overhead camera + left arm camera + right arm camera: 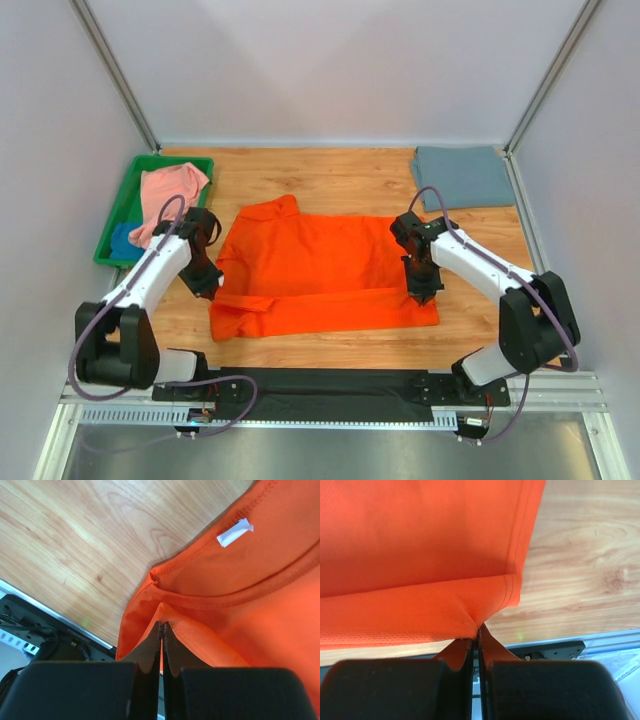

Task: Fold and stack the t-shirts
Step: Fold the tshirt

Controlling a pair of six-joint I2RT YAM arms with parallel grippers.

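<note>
Four t-shirts in all: one orange t-shirt, one grey-blue t-shirt, one pink t-shirt and one blue t-shirt (only partly visible). One green tray, one wooden table, two robot arms: left arm, right arm.

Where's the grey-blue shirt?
Seen from above, the grey-blue shirt lies folded at the far right corner of the table, beyond the right gripper and orange shirt.
</note>
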